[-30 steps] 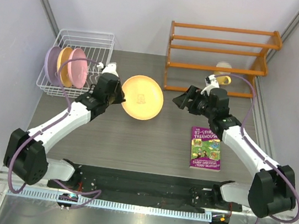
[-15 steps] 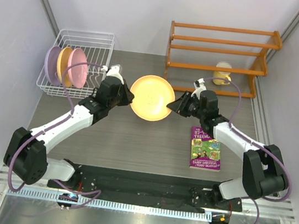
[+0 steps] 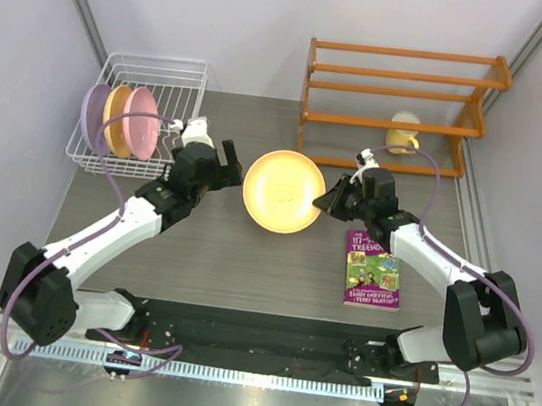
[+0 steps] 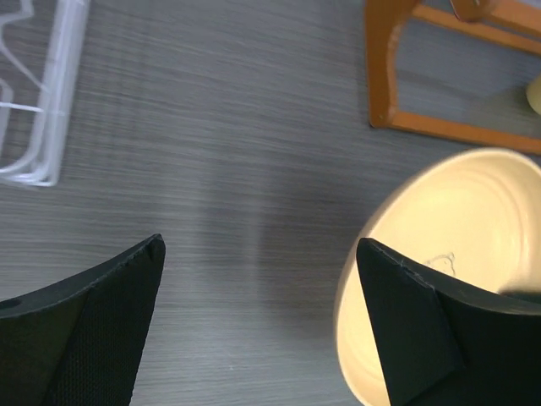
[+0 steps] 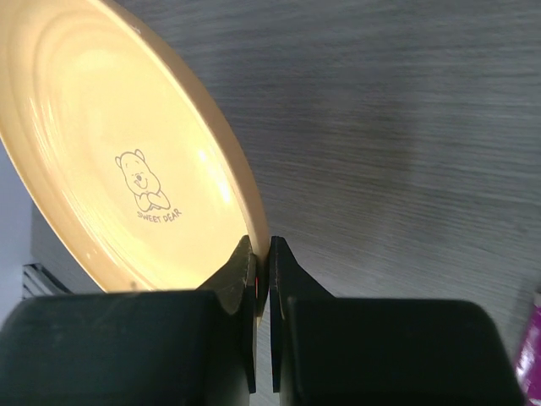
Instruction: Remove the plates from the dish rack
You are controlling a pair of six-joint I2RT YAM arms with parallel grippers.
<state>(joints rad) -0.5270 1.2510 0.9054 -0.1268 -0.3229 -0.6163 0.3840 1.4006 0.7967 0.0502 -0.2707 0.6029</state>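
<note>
At the far left, the dish rack [image 3: 158, 71] holds a lavender plate [image 3: 92, 115], an orange plate [image 3: 115, 115] and a pink plate [image 3: 141, 122] on edge, all left to unload. Right of it the left gripper [image 3: 230, 167] gapes, gripping nothing. The yellow plate [image 3: 281, 189] is out, mid-table, its rim pinched by the clenched right gripper [image 3: 324, 202].

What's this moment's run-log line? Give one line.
left fingers: open, clear of yellow plate | right fingers: shut on its rim | dish rack: three plates standing inside
</note>
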